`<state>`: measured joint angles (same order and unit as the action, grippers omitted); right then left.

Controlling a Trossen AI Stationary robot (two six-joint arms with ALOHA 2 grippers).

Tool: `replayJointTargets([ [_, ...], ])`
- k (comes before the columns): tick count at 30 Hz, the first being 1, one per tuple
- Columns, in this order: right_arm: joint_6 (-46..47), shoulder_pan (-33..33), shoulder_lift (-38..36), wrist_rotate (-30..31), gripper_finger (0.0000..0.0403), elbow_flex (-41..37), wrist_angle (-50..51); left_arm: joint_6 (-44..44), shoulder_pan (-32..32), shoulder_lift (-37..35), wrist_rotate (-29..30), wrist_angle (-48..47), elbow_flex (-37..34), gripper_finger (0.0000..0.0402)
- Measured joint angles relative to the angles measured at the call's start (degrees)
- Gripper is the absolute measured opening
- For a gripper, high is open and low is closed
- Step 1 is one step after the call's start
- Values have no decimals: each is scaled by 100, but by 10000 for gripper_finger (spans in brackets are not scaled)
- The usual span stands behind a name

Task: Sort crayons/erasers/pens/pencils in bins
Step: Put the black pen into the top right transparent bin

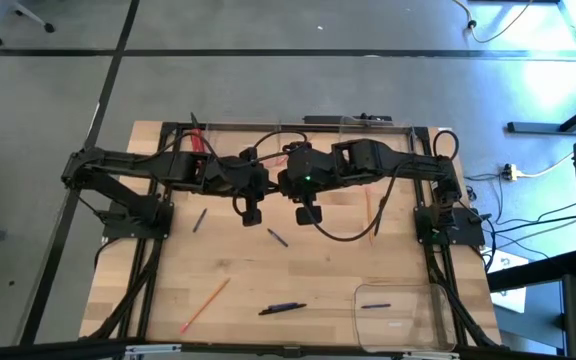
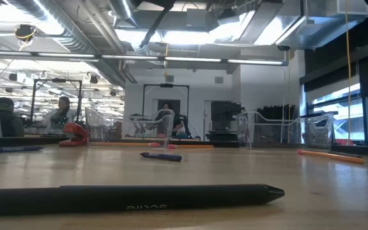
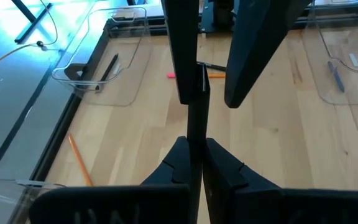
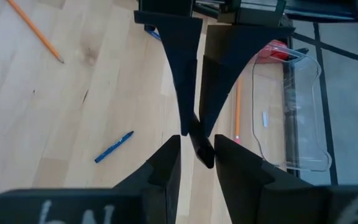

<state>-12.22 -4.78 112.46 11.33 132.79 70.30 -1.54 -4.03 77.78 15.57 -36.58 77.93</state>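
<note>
Jaws of the left gripper point(image 1: 251, 212) are clamped on a dark pen, while those of the right gripper point(image 1: 309, 214) stand partly apart; in the high view both meet above mid-table point(image 1: 318, 270), with loose pens point(image 1: 282, 308), a pencil point(image 1: 205, 305) and a clear bin point(image 1: 358, 300) below them. Low view: a black pen point(image 2: 133, 198) lies nearest on the wood, an orange pencil point(image 2: 331, 155) farther back. Left wrist view: the held pen point(image 3: 196, 130) rises from the pinched fingers point(image 3: 176, 165); right wrist view: its tip point(image 4: 201, 149) sits between that arm's parted fingers point(image 4: 166, 162), a gap showing on one side.
</note>
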Motion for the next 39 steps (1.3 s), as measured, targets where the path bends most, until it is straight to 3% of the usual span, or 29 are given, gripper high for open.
replayJointTargets([
  [27, 274, 92, 101, -201, 99, 2, -15, 1, 0, 0, 1, 2, -2, 6],
  [39, 288, 92, 101, -197, 36, 2, -21, 17, -4, 0, -4, -7, -2, 6],
])
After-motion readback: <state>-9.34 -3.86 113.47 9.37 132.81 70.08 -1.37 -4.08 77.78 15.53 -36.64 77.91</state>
